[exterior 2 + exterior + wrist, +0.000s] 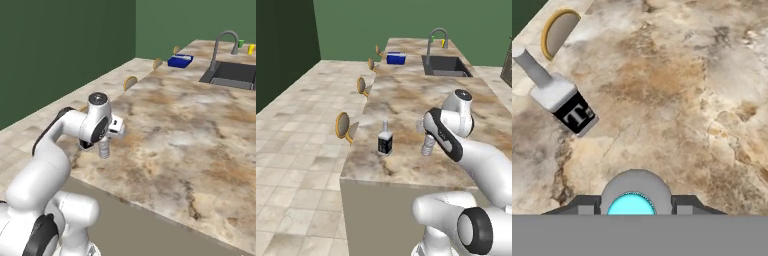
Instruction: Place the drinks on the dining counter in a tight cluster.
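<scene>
Jaws closed on the water bottle [635, 197], gripper [428, 142] holding it upright low over the counter [406, 100] near the black-labelled bottle [385, 139]; judged partway: one drink placed, this one unreleased, amber bottle outstanding.

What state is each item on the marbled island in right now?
Small whitish bottle with black label: upright on the tan marbled stone counter, free, near the stool-side edge.
Small clear water bottle with blue cap: upright, gripped by the end effector, base at or just above the counter.
End effector: shut on the water bottle.
Blue box: resting at the far end.
Curved grey faucet: no water running.
</scene>
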Controlling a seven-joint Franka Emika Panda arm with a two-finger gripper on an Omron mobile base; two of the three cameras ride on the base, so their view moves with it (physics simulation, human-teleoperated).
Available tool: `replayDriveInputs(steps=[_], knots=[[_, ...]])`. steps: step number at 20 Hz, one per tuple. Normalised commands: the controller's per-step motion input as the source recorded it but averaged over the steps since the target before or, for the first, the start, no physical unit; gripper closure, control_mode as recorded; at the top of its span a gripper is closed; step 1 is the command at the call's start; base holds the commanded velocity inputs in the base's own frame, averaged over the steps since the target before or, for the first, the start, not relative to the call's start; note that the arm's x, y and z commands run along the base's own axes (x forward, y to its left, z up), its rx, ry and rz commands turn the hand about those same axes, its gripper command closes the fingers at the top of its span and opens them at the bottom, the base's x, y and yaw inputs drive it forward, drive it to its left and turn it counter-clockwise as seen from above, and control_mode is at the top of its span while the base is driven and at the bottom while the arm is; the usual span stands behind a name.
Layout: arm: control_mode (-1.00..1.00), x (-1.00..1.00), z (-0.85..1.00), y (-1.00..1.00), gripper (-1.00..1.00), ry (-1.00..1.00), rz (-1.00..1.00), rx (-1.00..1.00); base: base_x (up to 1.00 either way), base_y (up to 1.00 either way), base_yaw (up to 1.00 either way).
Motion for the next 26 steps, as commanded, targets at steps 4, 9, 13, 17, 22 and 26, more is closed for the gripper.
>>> replayDriveInputs(steps=[4,9,13,17,22,26], knots=[[-1.0,0.17,0.0,0.04,1.0,-0.06,0.09,-0.02,0.0,0.0,0.0],[-1.0,0.36,0.0,0.1,1.0,-0.05,0.15,-0.03,0.0,0.0,0.0],[-1.0,0.31,0.0,0.03,1.0,0.0,0.32,-0.01,0.0,0.0,0.0],[-1.0,0.23,0.03,-0.06,1.0,0.07,0.45,-0.06,0.0,0.0,0.0],[-1.0,0.11,0.03,0.0,1.0,0.07,0.41,-0.1,0.0,0.0,0.0],[-1.0,0.04,0.0,0.0,1.0,0.01,0.32,-0.08,0.0,0.0,0.0]])
